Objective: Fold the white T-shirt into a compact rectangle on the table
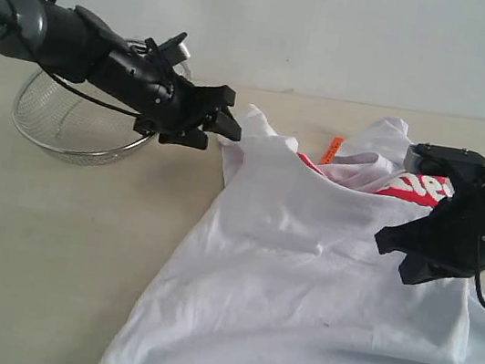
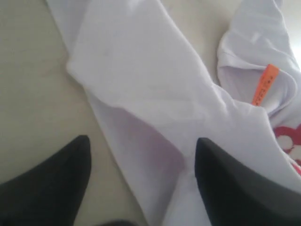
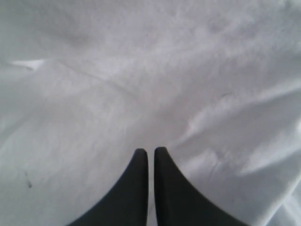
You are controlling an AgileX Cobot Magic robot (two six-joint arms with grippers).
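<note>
1. Slippage at the left claw: the left gripper (image 1: pixel 232 114) hangs with its jaws apart at the raised shoulder edge of the white T-shirt (image 1: pixel 302 275). In the left wrist view a ridge of cloth runs between the fingers (image 2: pixel 211 179), gripped by neither. If they close on one thin layer, I judge the fabric could pull free when lifted.
2. Empty close on the right: the right gripper (image 1: pixel 395 252) has its jaws pressed together just above the shirt's middle, and no cloth shows pinched between them. It cannot take hold until it opens, so a lift by the left alone would likely drag the shirt askew.
3. Uneven fold: the shirt lies rumpled on the table (image 1: pixel 47 253), hem spread toward the near edge, collar end bunched at the far side with the orange neck tag (image 1: pixel 332 149) and red lettering (image 1: pixel 422 186) showing. Folding over those wrinkles would probably give a lumpy, crooked rectangle.
4. Snagging: the wire basket (image 1: pixel 67 126) sits close behind the left arm, so a wide swing could knock it.
</note>
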